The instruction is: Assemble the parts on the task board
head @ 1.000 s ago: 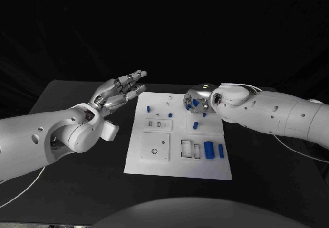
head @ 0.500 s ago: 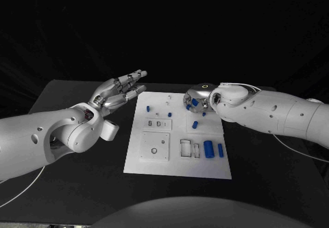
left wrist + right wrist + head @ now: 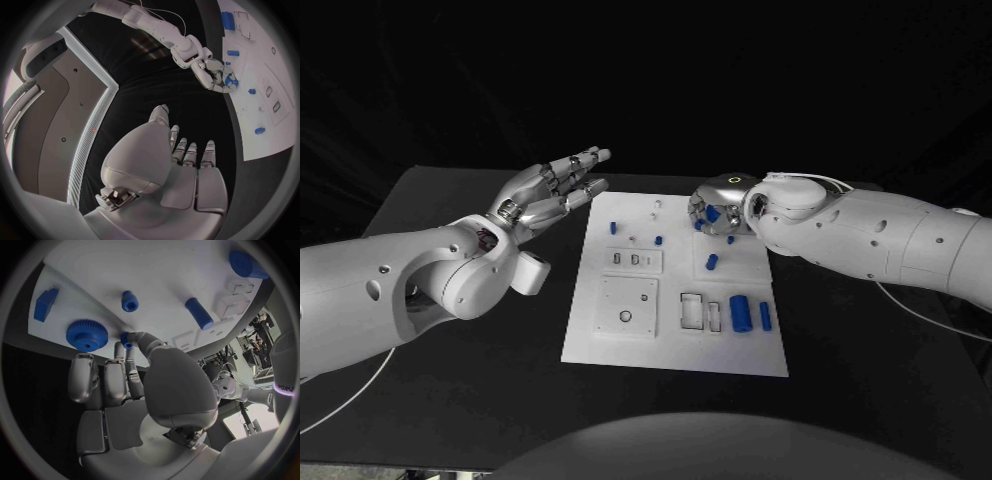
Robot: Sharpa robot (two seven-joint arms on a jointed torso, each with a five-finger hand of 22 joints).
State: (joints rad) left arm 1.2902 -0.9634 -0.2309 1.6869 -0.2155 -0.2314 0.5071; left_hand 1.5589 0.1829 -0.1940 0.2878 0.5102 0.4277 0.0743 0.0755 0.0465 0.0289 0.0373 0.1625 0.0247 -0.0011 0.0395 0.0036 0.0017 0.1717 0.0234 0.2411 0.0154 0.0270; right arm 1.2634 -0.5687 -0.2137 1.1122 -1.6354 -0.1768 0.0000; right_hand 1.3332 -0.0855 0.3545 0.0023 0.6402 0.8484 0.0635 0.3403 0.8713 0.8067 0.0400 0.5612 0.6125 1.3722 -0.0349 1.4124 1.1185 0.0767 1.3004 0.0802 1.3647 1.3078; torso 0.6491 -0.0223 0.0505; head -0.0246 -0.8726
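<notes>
Several blue parts lie on the task board (image 3: 733, 355), nearest the robot a thick cylinder (image 3: 738, 310) with a thinner rod (image 3: 766, 317) just beside it, next to empty rectangular slots; a square plate with a hole sits to their left. Mid-board, one short peg (image 3: 711, 264) lies loose, and smaller pegs (image 3: 613, 229) stand further back. At the far edge the right hand (image 3: 715, 212) hovers low over the board, fingers curled down around a small blue piece (image 3: 125, 339); whether that piece is actually pinched or only touched cannot be told. Close by in the right wrist view sit a blue gear (image 3: 87, 334), a blue block (image 3: 45, 304), a short peg (image 3: 129, 301) and a longer peg (image 3: 198, 312). Left hand (image 3: 555, 192) is off the board's left edge, raised, fingers straight and apart, holding nothing. Likely step: picking or seating the small piece near the gear. To do it well, the right hand should close squarely on the piece, keep it upright, avoid knocking the gear, and lift straight up. Left hand should stay clear.
</notes>
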